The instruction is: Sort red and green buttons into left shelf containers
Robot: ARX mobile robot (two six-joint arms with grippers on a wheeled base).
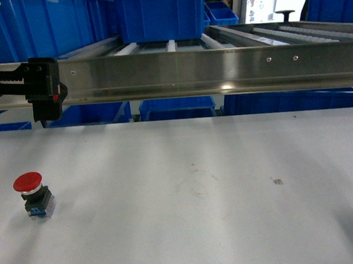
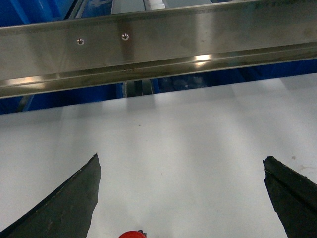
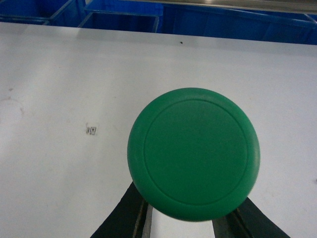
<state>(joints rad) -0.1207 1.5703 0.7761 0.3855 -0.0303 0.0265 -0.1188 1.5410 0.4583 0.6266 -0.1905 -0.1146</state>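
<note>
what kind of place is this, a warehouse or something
Likely a warehouse or factory parts-sorting station: a steel roller rack carrying blue plastic bins stands behind a white worktable with a red push button.

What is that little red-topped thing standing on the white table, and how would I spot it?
Start at the white table below the long steel rail, then look to its near left corner. There the red button stands alone: a round red cap on a silver collar over a black-and-blue base. It is the only object standing on that side.

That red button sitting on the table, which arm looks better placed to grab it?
Probably the left. The red button stands on the table's left side, and the left gripper hangs open above it. The right gripper already holds the green button.
</note>
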